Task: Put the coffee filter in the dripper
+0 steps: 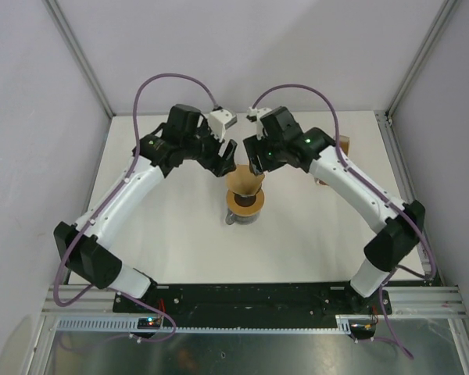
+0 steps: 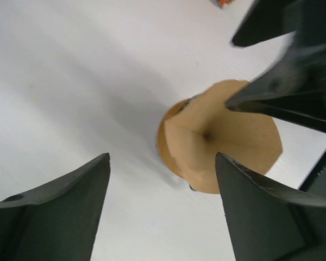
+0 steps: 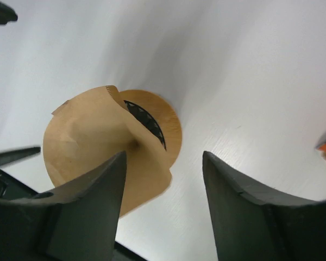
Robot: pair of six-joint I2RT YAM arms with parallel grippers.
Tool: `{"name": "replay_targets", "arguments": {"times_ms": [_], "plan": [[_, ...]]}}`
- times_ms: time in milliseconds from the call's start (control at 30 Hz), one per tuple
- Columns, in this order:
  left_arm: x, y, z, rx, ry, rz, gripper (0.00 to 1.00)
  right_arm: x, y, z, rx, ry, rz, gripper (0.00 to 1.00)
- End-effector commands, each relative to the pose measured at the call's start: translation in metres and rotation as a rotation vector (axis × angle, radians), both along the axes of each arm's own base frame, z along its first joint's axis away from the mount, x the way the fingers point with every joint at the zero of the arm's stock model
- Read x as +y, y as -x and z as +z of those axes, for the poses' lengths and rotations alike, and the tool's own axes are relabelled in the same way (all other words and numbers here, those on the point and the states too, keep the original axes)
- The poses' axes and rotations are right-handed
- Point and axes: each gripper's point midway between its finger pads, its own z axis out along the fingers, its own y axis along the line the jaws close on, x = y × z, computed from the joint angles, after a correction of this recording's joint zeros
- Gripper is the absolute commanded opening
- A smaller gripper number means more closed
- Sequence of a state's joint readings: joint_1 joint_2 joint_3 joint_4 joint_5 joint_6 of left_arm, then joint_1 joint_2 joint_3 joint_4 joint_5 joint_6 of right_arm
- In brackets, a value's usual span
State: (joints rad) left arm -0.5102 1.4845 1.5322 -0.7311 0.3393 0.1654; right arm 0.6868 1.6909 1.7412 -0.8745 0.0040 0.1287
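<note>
The coffee filter (image 1: 245,182) is being shown opened out as a tan cone, mouth up, near the middle of the table (image 1: 164,234), between the two claws. It is lying off-centre over a flat brown ring (image 1: 246,205), which is being carried on a clear glass jug (image 1: 232,219). Inside the ring's hole a dark ribbed surface is being glimpsed from the right wrist view. This is possibly the dripper (image 3: 148,122), which looks black there. The left claw (image 2: 163,163) is being held wide open above the filter, with nothing between its fingers. The right claw (image 3: 164,157) is likewise being held open, one finger overlapping the filter's edge. Whether they are touching cannot be told.
</note>
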Motion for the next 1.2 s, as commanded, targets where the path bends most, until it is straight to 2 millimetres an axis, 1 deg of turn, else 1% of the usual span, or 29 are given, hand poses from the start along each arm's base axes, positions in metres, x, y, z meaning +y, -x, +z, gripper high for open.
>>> {"name": "replay_targets", "arguments": {"times_ms": [0, 33, 67, 100, 133, 200, 233, 267, 300, 367, 400, 433, 467, 500, 533, 567, 600, 633, 667, 700, 733, 767, 800, 833, 867, 900, 967, 1167], "plan": [[0.023, -0.022, 0.047, -0.130, 0.067, 0.111, 0.86, -0.023, -0.017, 0.078, -0.262, -0.135, -0.094, 0.70], [0.033, -0.030, 0.047, -0.139, 0.071, 0.155, 0.89, -0.036, -0.017, 0.085, -0.292, -0.159, -0.122, 0.79], [0.042, -0.039, 0.050, -0.165, 0.079, 0.199, 0.92, -0.051, -0.024, 0.094, -0.330, -0.190, -0.165, 0.86], [0.053, -0.047, 0.047, -0.172, 0.083, 0.244, 0.96, -0.065, -0.024, 0.096, -0.348, -0.218, -0.198, 0.93], [0.062, -0.053, 0.044, -0.189, 0.088, 0.280, 0.98, -0.083, -0.029, 0.102, -0.377, -0.248, -0.241, 0.96], [0.081, -0.064, 0.040, -0.232, 0.092, 0.347, 0.99, -0.118, -0.034, 0.103, -0.415, -0.274, -0.328, 0.99], [0.090, -0.071, 0.042, -0.275, 0.101, 0.386, 0.99, -0.136, -0.035, 0.098, -0.428, -0.263, -0.374, 0.99], [0.100, -0.075, 0.037, -0.297, 0.096, 0.425, 0.99, -0.155, -0.038, 0.093, -0.439, -0.243, -0.427, 0.99], [0.110, -0.080, 0.036, -0.328, 0.106, 0.466, 1.00, -0.171, -0.039, 0.086, -0.450, -0.215, -0.472, 0.99], [0.133, -0.091, 0.028, -0.363, 0.116, 0.564, 1.00, -0.200, -0.041, 0.071, -0.464, -0.168, -0.555, 0.99], [0.143, -0.093, 0.017, -0.366, 0.119, 0.603, 1.00, -0.212, -0.042, 0.065, -0.470, -0.155, -0.591, 0.99], [0.154, -0.098, 0.018, -0.403, 0.140, 0.642, 1.00, -0.221, -0.042, 0.058, -0.473, -0.153, -0.617, 0.99], [0.164, -0.099, 0.006, -0.409, 0.145, 0.673, 1.00, -0.229, -0.042, 0.054, -0.480, -0.154, -0.640, 0.99], [0.172, -0.100, 0.005, -0.442, 0.161, 0.695, 1.00, -0.236, -0.042, 0.049, -0.494, -0.158, -0.657, 0.99], [0.179, -0.099, -0.008, -0.448, 0.158, 0.714, 1.00, -0.243, -0.041, 0.038, -0.493, -0.149, -0.676, 0.99], [0.185, -0.099, -0.011, -0.475, 0.162, 0.729, 1.00, -0.251, -0.041, 0.036, -0.520, -0.145, -0.694, 0.99], [0.191, -0.096, -0.024, -0.480, 0.146, 0.736, 1.00, -0.260, -0.039, 0.027, -0.529, -0.122, -0.718, 0.99], [0.195, -0.095, -0.030, -0.496, 0.142, 0.745, 1.00, -0.268, -0.037, 0.026, -0.552, -0.113, -0.738, 0.99], [0.197, -0.090, -0.044, -0.488, 0.131, 0.752, 1.00, -0.278, -0.033, 0.020, -0.566, -0.093, -0.769, 0.99], [0.203, -0.087, -0.052, -0.495, 0.122, 0.774, 1.00, -0.288, -0.029, 0.015, -0.578, -0.076, -0.803, 0.99], [0.207, -0.083, -0.065, -0.489, 0.108, 0.788, 1.00, -0.298, -0.025, 0.009, -0.585, -0.060, -0.848, 0.99], [0.210, -0.080, -0.069, -0.504, 0.107, 0.803, 1.00, -0.308, -0.021, 0.005, -0.595, -0.050, -0.891, 0.99], [0.214, -0.076, -0.080, -0.500, 0.105, 0.815, 1.00, -0.316, -0.016, -0.003, -0.596, -0.037, -0.930, 0.99], [0.216, -0.074, -0.083, -0.517, 0.119, 0.823, 1.00, -0.323, -0.013, -0.007, -0.606, -0.035, -0.961, 0.99], [0.217, -0.070, -0.092, -0.514, 0.130, 0.831, 1.00, -0.328, -0.012, -0.011, -0.622, -0.037, -0.988, 0.99], [0.218, -0.069, -0.093, -0.532, 0.146, 0.840, 1.00, -0.331, -0.010, -0.014, -0.631, -0.038, -1.005, 0.99], [0.218, -0.065, -0.102, -0.530, 0.181, 0.852, 1.00, -0.336, -0.008, -0.024, -0.635, -0.035, -1.031, 0.99], [0.227, -0.060, -0.103, -0.540, 0.205, 0.922, 1.00, -0.343, -0.002, -0.059, -0.589, 0.013, -1.076, 0.99]]}}
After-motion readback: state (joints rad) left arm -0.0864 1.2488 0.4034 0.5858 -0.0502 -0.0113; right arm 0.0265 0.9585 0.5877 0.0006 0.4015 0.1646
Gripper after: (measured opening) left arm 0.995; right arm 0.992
